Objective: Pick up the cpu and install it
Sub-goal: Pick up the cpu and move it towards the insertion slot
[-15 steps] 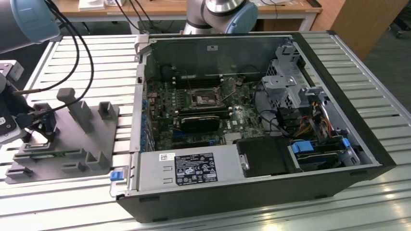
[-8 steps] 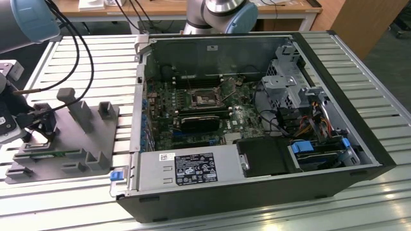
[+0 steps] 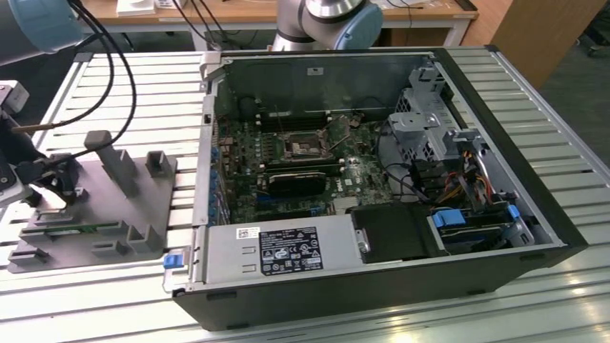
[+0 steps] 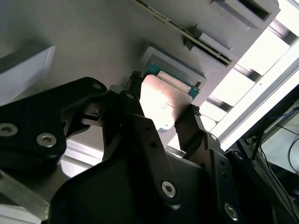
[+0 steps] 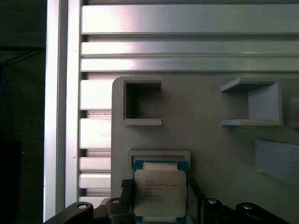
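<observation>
Both black fingers (image 4: 189, 126) of the gripper (image 4: 163, 95) were closed against opposite edges of the cpu (image 4: 164, 108), gripping it where it sat in a shallow walled nest (image 5: 159, 154) on the grey fixture plate (image 5: 205, 140).

The nest walls hugged the chip closely on the sides visible in the first wrist view, so the open room lay above it. That plate ended just beside the nest, and past its edge ran the ribbed aluminium table (image 5: 187, 46), with the table's long rail (image 5: 63, 116) beyond.

In the exterior view the gripper (image 3: 53, 184) hung low over the fixture plate (image 3: 143, 207) at the exterior view's left, with dark cables (image 3: 105, 57) looping down to it. Tall grey posts (image 3: 119, 168) stood on the plate between the gripper and the open computer case (image 3: 381, 300), which lay well apart toward the exterior view's right. Inside the case, the square socket (image 3: 303, 146) sat on the motherboard, ringed by a black card (image 3: 300, 180), drive cages (image 3: 429, 121) and wiring.

On the plate near the nest stood an empty square pocket (image 5: 140, 102) and an open bracket (image 5: 254, 102).

The cpu (image 5: 160, 191) lay flat, metal plate facing up, edges square to the nest walls. It looked nearly square, so no long axis stood out.
</observation>
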Controlling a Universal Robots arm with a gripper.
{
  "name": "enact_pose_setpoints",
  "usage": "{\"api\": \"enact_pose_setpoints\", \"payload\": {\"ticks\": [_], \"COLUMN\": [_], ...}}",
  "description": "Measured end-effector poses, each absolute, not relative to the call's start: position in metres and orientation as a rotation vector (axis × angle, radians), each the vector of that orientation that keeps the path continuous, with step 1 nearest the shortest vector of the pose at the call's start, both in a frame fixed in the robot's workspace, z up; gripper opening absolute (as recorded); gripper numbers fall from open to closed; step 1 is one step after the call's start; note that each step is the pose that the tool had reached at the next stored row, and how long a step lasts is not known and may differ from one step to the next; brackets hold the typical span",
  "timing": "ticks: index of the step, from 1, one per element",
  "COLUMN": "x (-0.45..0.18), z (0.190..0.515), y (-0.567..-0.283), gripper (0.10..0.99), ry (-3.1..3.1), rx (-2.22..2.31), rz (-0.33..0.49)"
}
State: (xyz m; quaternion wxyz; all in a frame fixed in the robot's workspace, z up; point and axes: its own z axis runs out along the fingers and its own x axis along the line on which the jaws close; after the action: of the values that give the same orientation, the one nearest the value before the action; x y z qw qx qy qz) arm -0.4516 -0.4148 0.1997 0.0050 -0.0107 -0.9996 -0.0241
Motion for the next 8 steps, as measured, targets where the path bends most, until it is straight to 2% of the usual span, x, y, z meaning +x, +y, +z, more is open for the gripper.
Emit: {"api": "enact_pose_setpoints", "payload": {"ticks": [8], "x": [-0.4516], "z": [0.2078], "y": [-0.4148], "gripper": [0.541], "ry": [-3.130], "rx": [-0.033], "rz": [-0.079]}}
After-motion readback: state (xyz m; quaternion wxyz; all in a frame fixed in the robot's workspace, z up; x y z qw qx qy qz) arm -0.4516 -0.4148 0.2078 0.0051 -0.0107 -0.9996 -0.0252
